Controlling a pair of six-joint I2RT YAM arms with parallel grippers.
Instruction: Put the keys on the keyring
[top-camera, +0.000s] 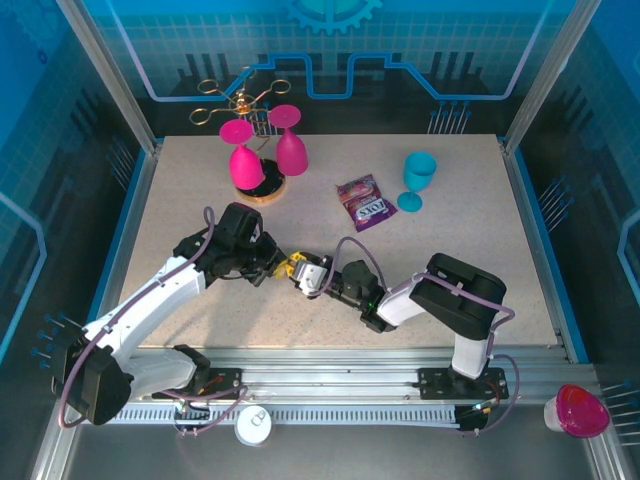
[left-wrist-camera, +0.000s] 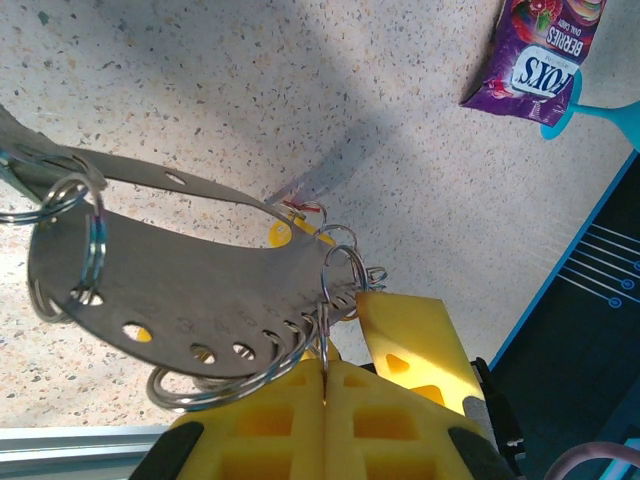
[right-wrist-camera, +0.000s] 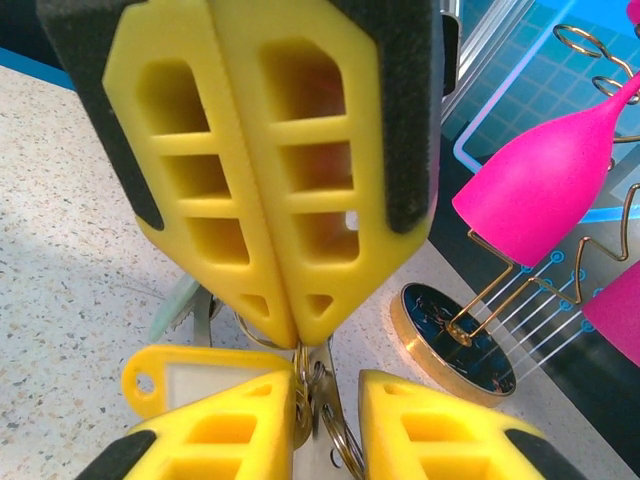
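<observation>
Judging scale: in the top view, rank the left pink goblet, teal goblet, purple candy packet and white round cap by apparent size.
Left pink plastic goblet, though hung, maybe nearer the camera.
Teal plastic goblet and purple candy packet: alike.
White round cap.

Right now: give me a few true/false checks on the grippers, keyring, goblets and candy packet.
1. The left gripper is shut on a ring of the keyring. True.
2. The candy packet lies between the two grippers. False: it lies farther back on the table, beside the teal goblet.
3. The teal goblet is tipped over. False: it stands upright.
4. The pink goblets hang bowl-down on the gold rack. True.
5. The right gripper is clamped on the yellow tag. False: its jaws stand apart with metal rings between them, and the tag sits outside the gap.
</observation>
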